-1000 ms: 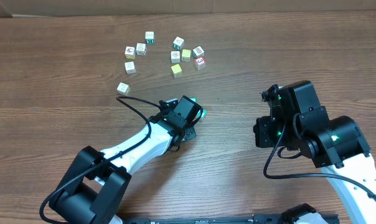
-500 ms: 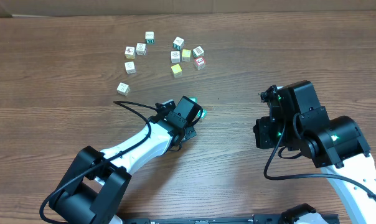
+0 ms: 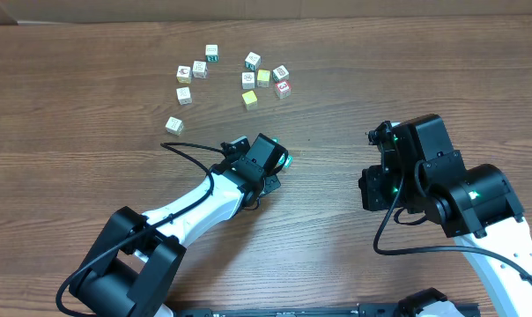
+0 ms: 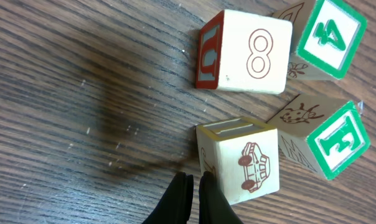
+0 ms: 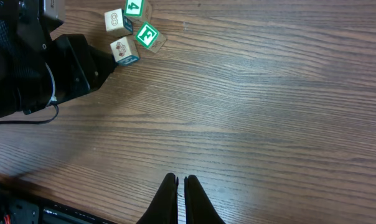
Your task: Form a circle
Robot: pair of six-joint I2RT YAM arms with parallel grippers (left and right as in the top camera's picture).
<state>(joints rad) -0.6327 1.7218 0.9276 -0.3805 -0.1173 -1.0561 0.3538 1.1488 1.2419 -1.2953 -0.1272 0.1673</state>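
I see left gripper (image 4: pixel 193 186) fingers pressed together, tips just beside the whitish car-picture cube (image 4: pixel 244 165) in the tight ring of four small picture cubes (image 4: pixel 291 115) on the brown wooden table (image 5: pixel 269 112); right gripper (image 5: pixel 180 186) fingers also together, well apart from it.

The bench (image 3: pixel 90 132) is dark brown wood with its grain running side to side. From overhead, small cubes lie scattered on it at upper centre: mostly whitish ones, with a yellow cube (image 3: pixel 263 77), a second yellow cube (image 3: pixel 249 98) and a red-faced cube (image 3: pixel 283 87) toward the right, and a lone whitish cube (image 3: pixel 173 125) lowest and furthest left. In the right half of the left wrist view four cubes sit close together. The 8 cube (image 4: pixel 253 59) touches the green 4 cube (image 4: pixel 328 37) at the top. Below them, the car cube (image 4: pixel 250 165) is right up against the green E cube (image 4: pixel 340 140). Bare bench shows between the 8 cube and the car cube.
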